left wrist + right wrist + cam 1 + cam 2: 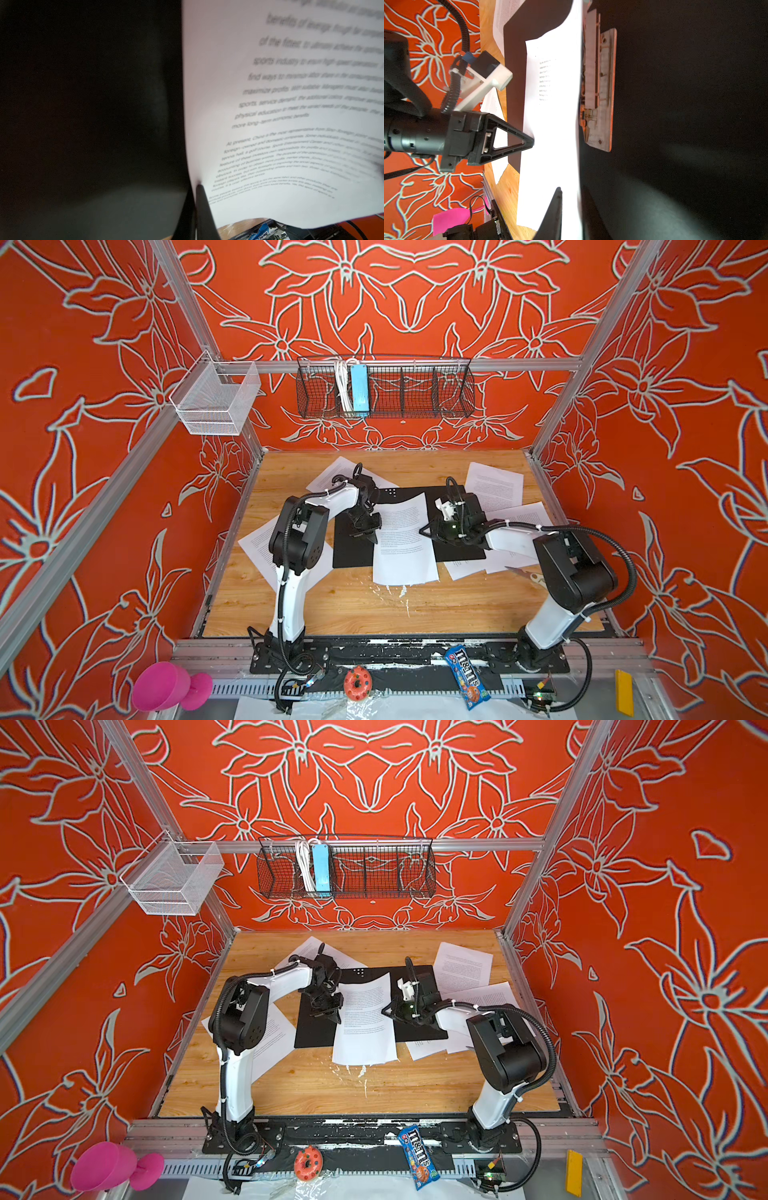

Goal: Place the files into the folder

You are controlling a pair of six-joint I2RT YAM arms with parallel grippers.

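While left jaws pinch it, sheet (405, 539) over folder (351, 553), between right jaws.

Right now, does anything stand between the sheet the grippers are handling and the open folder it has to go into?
Nothing visible does. The sheet sits directly over the black inside of the open folder, its near end overhanging the table. The left gripper pinches one long edge; the right gripper straddles the other.

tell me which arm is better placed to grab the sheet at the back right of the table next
Probably the right. The right gripper sits nearest that back-right sheet, while the left gripper is across the folder, shut on the left edge of the middle sheet.
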